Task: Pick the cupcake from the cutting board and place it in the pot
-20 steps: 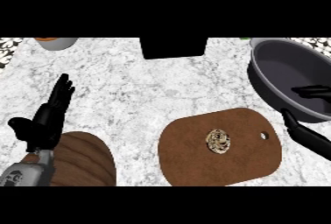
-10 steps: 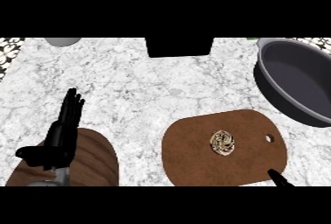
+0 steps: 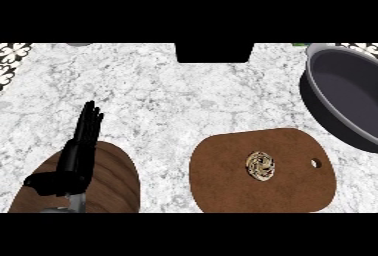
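the left hand (image 3: 77, 152) rests at lower left, fingers straight and pointing up, holding nothing, above a brown wooden board (image 3: 111, 185). the cupcake (image 3: 261, 166) sits mid cutting board (image 3: 236, 190), swirled tan top, on the marble bench (image 3: 184, 100). the pot (image 3: 347, 95) stands at right.

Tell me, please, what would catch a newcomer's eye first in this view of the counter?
Probably the small swirled brown cupcake lying alone at the middle of the rounded brown wooden cutting board, low and right of centre. Next, the large dark grey pot at the right edge, and the black left hand resting open at lower left.
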Robot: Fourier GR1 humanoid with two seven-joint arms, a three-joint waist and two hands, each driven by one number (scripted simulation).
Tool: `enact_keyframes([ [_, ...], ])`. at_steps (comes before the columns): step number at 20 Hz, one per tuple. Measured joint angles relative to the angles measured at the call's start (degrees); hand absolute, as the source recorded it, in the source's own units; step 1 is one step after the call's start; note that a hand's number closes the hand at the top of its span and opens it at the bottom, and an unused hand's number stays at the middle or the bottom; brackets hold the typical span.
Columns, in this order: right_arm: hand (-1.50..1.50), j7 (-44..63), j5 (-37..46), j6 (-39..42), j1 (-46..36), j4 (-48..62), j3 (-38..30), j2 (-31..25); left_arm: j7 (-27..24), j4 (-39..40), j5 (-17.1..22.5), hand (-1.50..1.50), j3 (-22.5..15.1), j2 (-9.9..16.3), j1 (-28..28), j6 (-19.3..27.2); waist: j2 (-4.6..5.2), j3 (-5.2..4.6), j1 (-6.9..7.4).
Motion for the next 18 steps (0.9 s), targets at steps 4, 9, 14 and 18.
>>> enact_keyframes([
  [4, -1.5, 11.1, 11.6, 2.9, 3.3, -1.4, 2.1, 0.2, -0.5, 0.6, -0.6, 0.0, -0.5, -0.6, -0.5, 0.1, 0.41, -0.06, 0.98],
  [9, -1.5, 26.0, 27.4, 9.7, 0.8, -3.8, 8.6, 5.0, 0.5, 0.3, -1.0, 0.0, -0.9, -1.1, -1.2, 0.3, 0.3, 0.02, 1.45],
  [14, -1.5, 39.7, 36.7, 16.9, -9.1, -1.6, 13.6, 8.3, 0.1, 1.0, -1.2, 0.0, -0.4, -1.5, -1.3, 0.0, 0.03, 0.13, 1.22],
  [18, -1.5, 49.4, 40.9, 22.5, -15.8, 1.1, 14.6, 9.1, -0.7, 1.5, -1.5, 0.0, -0.3, -2.0, -0.7, -0.1, -0.09, 0.17, 1.04],
])
